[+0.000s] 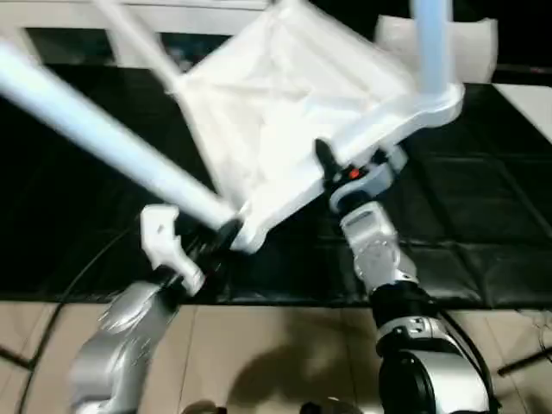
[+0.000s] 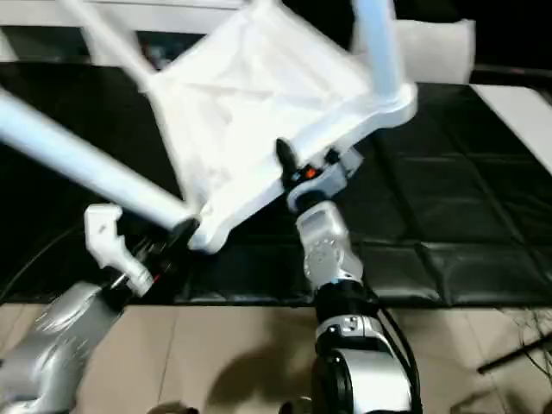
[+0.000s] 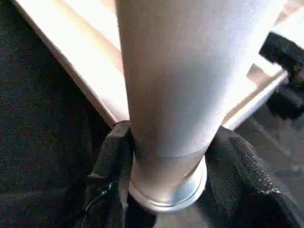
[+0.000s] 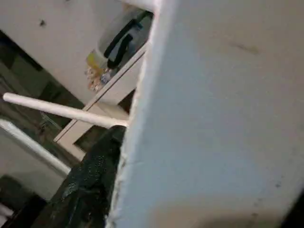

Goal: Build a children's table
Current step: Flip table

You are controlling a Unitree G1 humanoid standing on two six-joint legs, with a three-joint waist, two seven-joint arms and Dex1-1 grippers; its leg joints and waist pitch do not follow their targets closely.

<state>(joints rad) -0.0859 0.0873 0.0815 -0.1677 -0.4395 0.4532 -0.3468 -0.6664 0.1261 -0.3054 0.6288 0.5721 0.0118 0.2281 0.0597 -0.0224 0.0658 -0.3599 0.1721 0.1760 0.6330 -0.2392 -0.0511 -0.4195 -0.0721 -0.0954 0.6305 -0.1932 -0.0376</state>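
The children's table hangs tilted above the black-covered work table, its ribbed underside facing me. Three white legs stand in its corners: one long leg runs from the near corner out to the upper left, another leg is at the far left, and a third leg rises at the right. My left gripper is shut on the long leg just above its socket; black fingers press both sides of it. On the near rim of the table top, my right gripper is shut.
A black padded cover lies on the work table under the children's table, with tan tiles nearer me. A white cabinet stands at the back and a white block at the back right. Thin cables lie at the left.
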